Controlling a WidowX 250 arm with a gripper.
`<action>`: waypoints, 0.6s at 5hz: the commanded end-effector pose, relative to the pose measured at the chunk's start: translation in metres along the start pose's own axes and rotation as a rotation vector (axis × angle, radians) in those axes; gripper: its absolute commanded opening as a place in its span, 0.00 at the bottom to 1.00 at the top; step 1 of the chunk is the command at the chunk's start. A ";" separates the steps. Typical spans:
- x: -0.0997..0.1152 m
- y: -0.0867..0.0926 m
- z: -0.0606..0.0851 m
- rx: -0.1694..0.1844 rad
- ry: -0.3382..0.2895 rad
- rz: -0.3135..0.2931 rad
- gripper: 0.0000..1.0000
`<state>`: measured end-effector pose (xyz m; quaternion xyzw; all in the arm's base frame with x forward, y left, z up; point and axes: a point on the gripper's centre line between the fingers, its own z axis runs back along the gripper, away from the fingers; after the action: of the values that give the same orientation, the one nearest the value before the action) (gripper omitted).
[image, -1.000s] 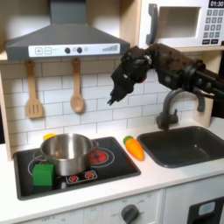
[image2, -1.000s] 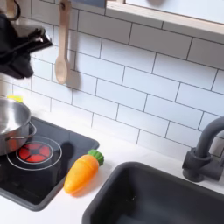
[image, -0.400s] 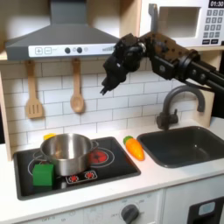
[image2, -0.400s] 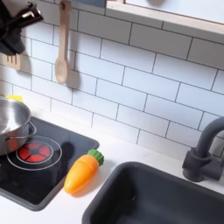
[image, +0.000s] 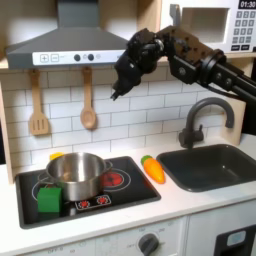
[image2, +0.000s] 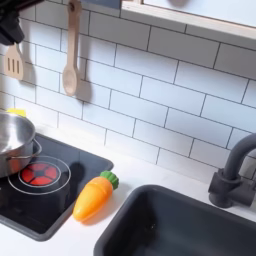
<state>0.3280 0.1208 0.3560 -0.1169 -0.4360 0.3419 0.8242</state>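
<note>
A toy kitchen scene. In the first exterior view the black robot gripper (image: 118, 93) hangs high in the air in front of the white tiled wall, just below the grey extractor hood (image: 70, 45) and well above the hob. Over the past second it has climbed from about mid-wall height and drifted towards the first exterior view's left, so it is now farther from everything on the counter than before. Its fingers point downward and look close together; whether they are fully closed is too small to tell, and nothing can be seen held between them.

Below it, the shiny round steel pot (image: 75, 175) sits on the black hob (image: 130, 188), with a small green block (image: 49, 200) touching its front left side. The orange plastic carrot with a green top (image: 152, 168) lies at the hob's right edge, beside the dark sink (image: 214, 166). Two wooden utensils hang on the wall: a slotted spatula (image: 38, 103) and a spoon (image: 87, 98). Nothing on the counter has moved; the rise looks like a retreat, with no object lifted
</note>
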 end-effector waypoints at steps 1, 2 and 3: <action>0.003 0.004 -0.018 0.015 -0.006 0.010 0.00; 0.008 0.003 -0.026 0.019 -0.021 0.020 0.00; 0.012 0.001 -0.033 0.025 -0.029 0.037 0.00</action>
<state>0.3582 0.1356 0.3404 -0.1079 -0.4377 0.3658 0.8142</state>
